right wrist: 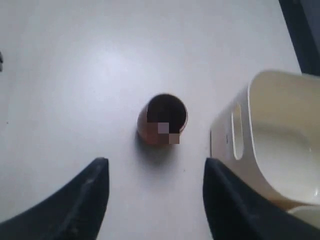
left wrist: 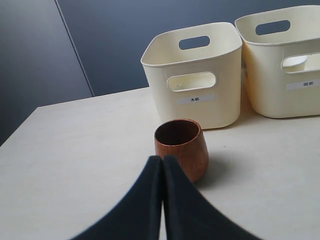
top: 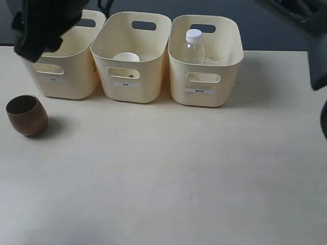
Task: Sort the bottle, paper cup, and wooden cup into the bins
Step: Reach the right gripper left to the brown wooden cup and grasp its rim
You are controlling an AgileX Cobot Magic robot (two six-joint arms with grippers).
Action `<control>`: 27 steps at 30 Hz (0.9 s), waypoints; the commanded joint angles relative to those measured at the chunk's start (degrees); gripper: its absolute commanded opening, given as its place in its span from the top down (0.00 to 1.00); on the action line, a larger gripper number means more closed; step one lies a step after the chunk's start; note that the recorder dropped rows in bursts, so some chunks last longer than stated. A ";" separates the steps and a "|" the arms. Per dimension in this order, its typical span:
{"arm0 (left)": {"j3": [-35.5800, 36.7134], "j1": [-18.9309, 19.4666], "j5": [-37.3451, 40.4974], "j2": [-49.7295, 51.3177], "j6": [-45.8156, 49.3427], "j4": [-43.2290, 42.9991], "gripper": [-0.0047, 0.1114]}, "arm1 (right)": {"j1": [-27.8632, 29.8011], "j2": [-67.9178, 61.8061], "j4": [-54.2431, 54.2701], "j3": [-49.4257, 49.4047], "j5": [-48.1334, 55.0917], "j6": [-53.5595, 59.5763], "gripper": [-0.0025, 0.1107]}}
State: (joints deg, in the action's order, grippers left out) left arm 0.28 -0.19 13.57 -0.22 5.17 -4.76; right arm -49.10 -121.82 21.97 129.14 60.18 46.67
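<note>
The wooden cup (top: 26,115) stands upright on the table at the left, in front of the left bin (top: 66,76). Inside the middle bin (top: 130,84) sits the paper cup (top: 126,57), and the bottle (top: 193,47) stands in the right bin (top: 204,87). My left gripper (left wrist: 163,157) is shut and empty, well above the table and well back from the wooden cup (left wrist: 181,147). High above the wooden cup (right wrist: 162,120), my right gripper (right wrist: 155,162) is open with nothing between its fingers.
A dark arm part (top: 41,25) hangs over the left bin's far left corner. More dark arm parts (top: 319,76) show at the right edge. Behind the table is a dark wall (left wrist: 125,40). The left bin (right wrist: 265,135) lies beside the cup in the right wrist view.
</note>
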 commanded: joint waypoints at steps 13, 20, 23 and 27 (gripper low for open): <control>-0.28 -0.04 -0.26 0.22 -0.11 0.13 0.96 | -3.01 -12.98 -1.52 0.32 -13.58 16.91 0.56; -0.28 -0.04 -0.26 0.22 -0.11 0.13 0.96 | -3.98 -18.36 1.88 0.32 -17.77 30.97 0.45; -0.28 -0.04 -0.26 0.22 -0.11 0.13 0.96 | -5.16 -19.24 1.70 0.32 -21.13 35.00 0.45; -0.28 -0.04 -0.26 0.22 -0.11 0.13 0.96 | -5.82 -20.47 -0.46 0.32 -24.07 36.44 0.45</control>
State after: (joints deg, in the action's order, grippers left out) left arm 0.28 -0.19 13.57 -0.22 5.17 -4.76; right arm -54.79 -141.66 22.61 129.14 38.16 82.14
